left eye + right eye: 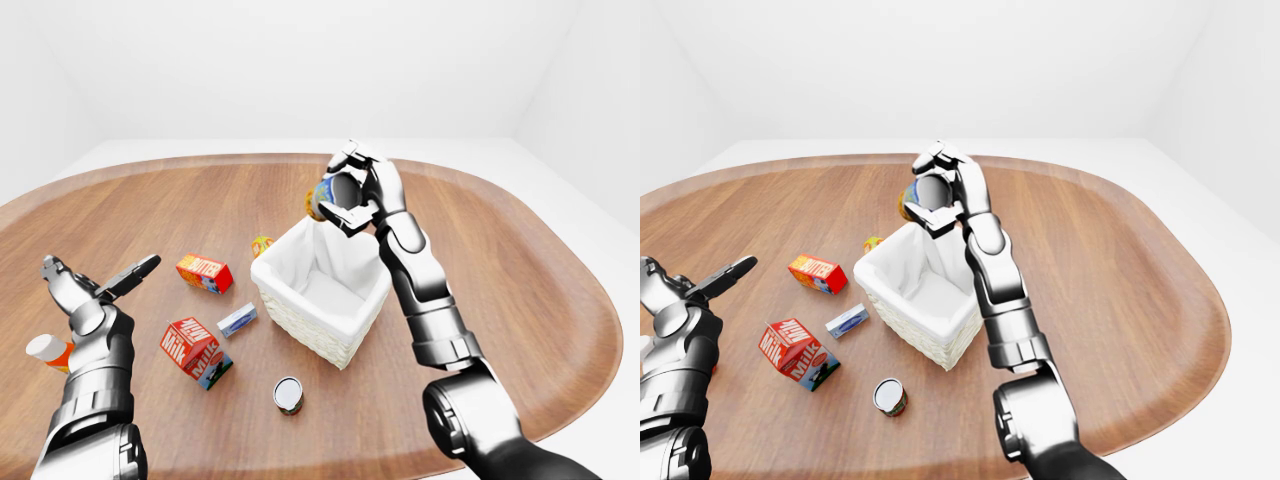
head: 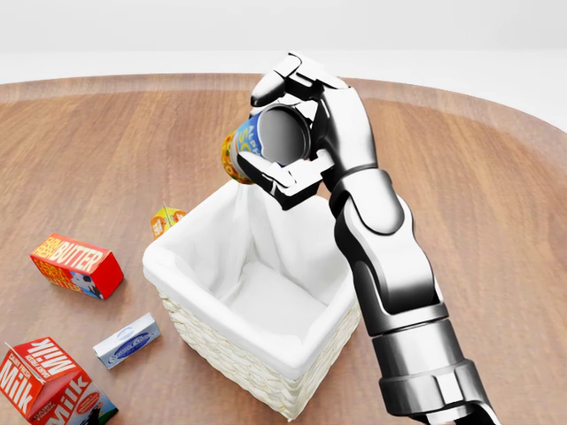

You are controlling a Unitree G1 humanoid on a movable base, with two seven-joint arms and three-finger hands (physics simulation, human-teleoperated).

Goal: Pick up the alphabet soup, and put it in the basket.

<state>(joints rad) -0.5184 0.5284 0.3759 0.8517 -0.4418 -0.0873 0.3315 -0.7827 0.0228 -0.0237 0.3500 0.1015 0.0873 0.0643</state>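
Observation:
The alphabet soup can point(image 2: 237, 152) has a blue and yellow label and lies tilted on its side, its dark metal end facing the head camera. My right hand point(image 2: 276, 131) is shut around it, thumb below and fingers over the top. It hangs in the air above the upper rim of the basket point(image 2: 182, 257), a white-lined wicker box in the middle of the head view. At the left of the left-eye view my left hand point(image 1: 97, 284) is raised, with its fingers spread and nothing in it.
On the wooden table to the left of the basket lie a red butter box point(image 2: 76, 266), a milk carton point(image 2: 46, 386), a small blue-white packet point(image 2: 127, 341) and a small orange box point(image 2: 166, 219). A can point(image 1: 288, 394) stands below the basket; an orange bottle point(image 1: 48, 351) is by my left arm.

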